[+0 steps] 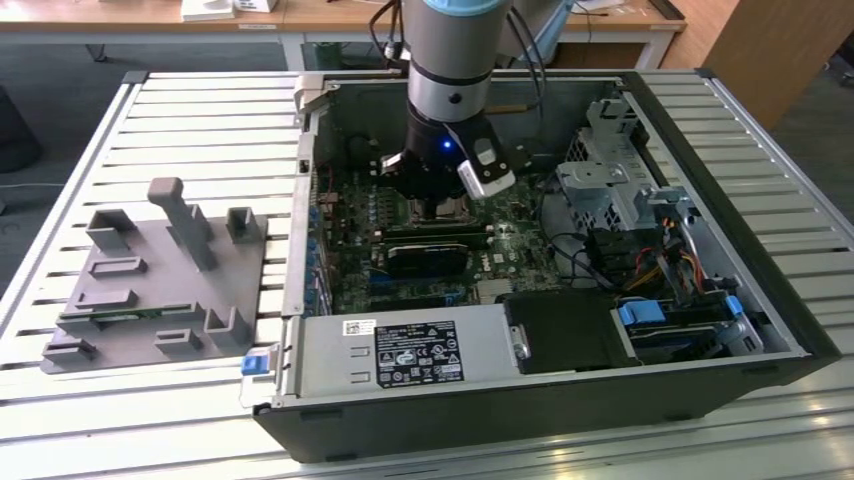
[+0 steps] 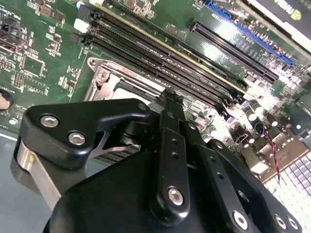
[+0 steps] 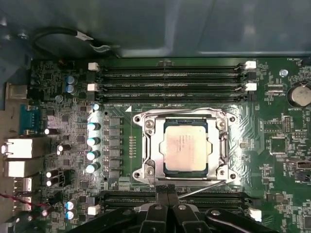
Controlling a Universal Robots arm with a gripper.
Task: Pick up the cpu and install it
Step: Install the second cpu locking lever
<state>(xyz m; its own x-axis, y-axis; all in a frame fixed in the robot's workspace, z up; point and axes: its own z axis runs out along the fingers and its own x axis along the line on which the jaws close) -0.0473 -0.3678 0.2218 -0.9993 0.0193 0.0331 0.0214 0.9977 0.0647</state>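
An open computer case [image 1: 747, 330] lies on a slatted table [image 1: 187, 110] (grey fixture [image 1: 154, 290] beside it).

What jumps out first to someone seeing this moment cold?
The silvery-grey square cpu lies flat inside the metal-framed black socket on the green motherboard, in the first wrist view. In the exterior view, the grey robot arm reaches down into the open black computer case, its black gripper low over that socket. A grey parts tray sits at the exterior view's left.
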